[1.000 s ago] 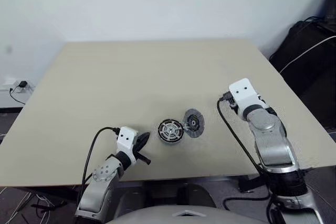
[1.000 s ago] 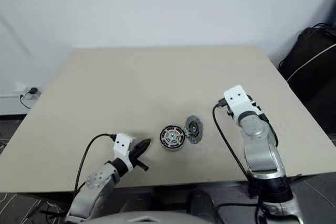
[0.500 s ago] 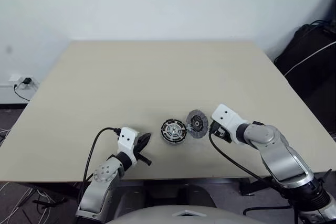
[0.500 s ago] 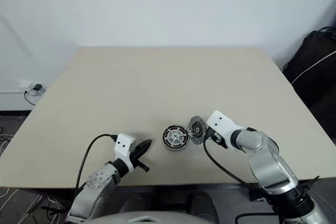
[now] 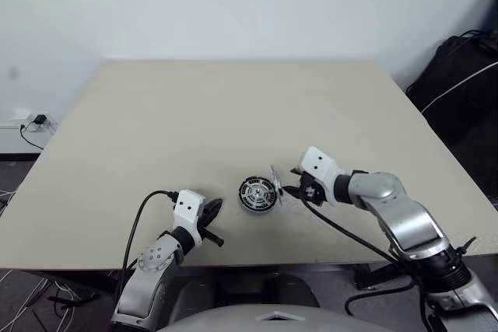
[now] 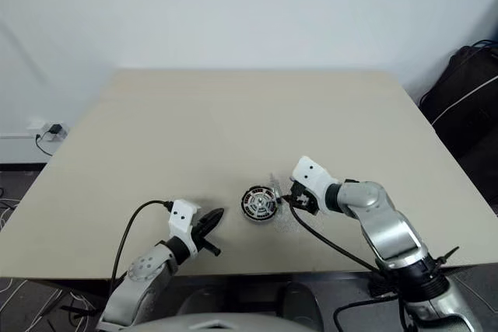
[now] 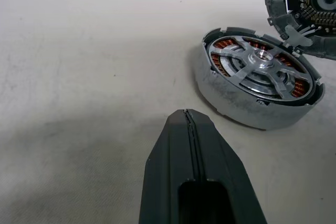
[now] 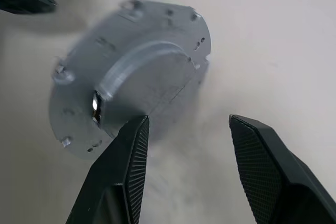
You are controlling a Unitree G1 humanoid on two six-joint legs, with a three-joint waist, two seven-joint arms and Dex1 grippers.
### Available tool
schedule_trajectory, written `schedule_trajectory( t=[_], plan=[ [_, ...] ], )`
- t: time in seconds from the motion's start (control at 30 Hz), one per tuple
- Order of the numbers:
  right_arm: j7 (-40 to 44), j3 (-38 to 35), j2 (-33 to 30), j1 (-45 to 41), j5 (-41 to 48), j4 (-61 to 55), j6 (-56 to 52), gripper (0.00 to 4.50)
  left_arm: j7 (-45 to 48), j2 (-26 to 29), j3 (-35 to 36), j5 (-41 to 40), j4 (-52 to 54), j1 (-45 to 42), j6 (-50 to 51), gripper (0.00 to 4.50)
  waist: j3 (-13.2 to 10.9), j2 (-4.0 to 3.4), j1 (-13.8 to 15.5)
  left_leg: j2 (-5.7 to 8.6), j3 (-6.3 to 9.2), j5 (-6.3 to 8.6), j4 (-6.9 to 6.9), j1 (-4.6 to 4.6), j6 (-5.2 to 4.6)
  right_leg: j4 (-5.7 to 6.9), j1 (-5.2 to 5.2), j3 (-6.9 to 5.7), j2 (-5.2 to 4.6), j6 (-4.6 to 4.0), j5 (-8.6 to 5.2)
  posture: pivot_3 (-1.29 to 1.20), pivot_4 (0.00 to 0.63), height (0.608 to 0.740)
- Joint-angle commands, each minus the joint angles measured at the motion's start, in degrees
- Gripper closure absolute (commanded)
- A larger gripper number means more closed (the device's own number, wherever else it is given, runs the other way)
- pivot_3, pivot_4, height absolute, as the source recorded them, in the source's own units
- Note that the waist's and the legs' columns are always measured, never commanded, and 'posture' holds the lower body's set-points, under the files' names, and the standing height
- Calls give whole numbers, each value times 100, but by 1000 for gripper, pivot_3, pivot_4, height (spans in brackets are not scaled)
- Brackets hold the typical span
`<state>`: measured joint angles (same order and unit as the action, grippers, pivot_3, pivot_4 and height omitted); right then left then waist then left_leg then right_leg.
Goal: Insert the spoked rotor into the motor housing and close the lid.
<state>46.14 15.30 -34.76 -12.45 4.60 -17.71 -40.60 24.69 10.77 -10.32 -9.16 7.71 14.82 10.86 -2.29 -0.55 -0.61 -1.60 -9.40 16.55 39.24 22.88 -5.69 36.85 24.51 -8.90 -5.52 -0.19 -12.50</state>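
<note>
The motor housing (image 5: 257, 193) lies on the table near its front edge. In it sits the spoked rotor (image 7: 261, 61), silver spokes over copper windings. Just right of the housing the lid (image 5: 275, 178) stands tilted on its edge, its dark inner face (image 7: 302, 3) turned toward the housing. Its smooth grey back (image 8: 131, 66) faces my right gripper (image 5: 289, 190). That gripper is open, right behind the lid, with nothing between its fingers (image 8: 128, 177). My left gripper (image 5: 215, 204) is shut and empty, a short way left of the housing and pointing at it.
The beige table (image 5: 233, 106) stretches far behind the parts. Its front edge runs close below both grippers. A black bag with a white cable (image 5: 459, 68) stands off the table's right side. A wall socket (image 5: 31, 122) is low on the left.
My right arm swung left and down until its gripper came up to the lid. The lid, already tilted up beside the housing before, now stands edge-on to my eyes. The left arm kept still.
</note>
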Motion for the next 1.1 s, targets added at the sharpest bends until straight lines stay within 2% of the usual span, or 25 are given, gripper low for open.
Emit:
schedule_trajectory(
  t=[0.03, 0.43, 0.6, 0.8, 0.93, 1.1],
  plan=[
    [3, 108, 219, -233, 65, 232, 241, 1899, -32, 14, 51, -28, 258, -12, -30, 4500, 0, -1, 1, 0, 0, -4, 0, 0, 7, 0, 0, 0, 0, 0, 0, 0, 0, 740],
    [-224, 630, 1115, -542, -74, 1486, 592, 1899, -87, 42, 86, -29, 296, 34, -59, 4500, 3, -3, -1, 1, -2, -15, 0, 1, 25, 2, 0, 1, -2, -1, 2, 0, 0, 740],
    [-378, 764, 1155, -497, -241, 1663, 410, 1899, -105, 31, 92, -32, 293, 46, -72, 4500, 30, -3, -6, 1, -4, -16, 0, -5, 28, 4, -3, 3, -2, 0, 2, 0, 0, 740],
    [-426, 439, 1260, -210, 76, 1031, 676, 1899, -97, 34, 91, -28, 265, 26, -77, 4500, 52, -5, 2, 1, -3, -17, 0, -10, 30, 4, -7, 3, -5, 0, 2, 0, 0, 740],
    [-354, -125, 1574, 144, 779, 239, 1114, 1899, -75, 36, 79, -29, 230, -13, -76, 4500, 45, -10, -5, 1, -3, -17, -4, -2, 30, 4, 1, 3, -4, 0, 2, 0, 0, 740],
    [-114, -532, 1740, 456, 1682, -512, 1163, 1899, -57, 35, 57, -32, 205, -30, -68, 4500, 42, -3, 11, 1, -2, -15, -4, -2, 28, 2, 0, 2, -2, 0, 2, 0, 0, 740]
  ],
)
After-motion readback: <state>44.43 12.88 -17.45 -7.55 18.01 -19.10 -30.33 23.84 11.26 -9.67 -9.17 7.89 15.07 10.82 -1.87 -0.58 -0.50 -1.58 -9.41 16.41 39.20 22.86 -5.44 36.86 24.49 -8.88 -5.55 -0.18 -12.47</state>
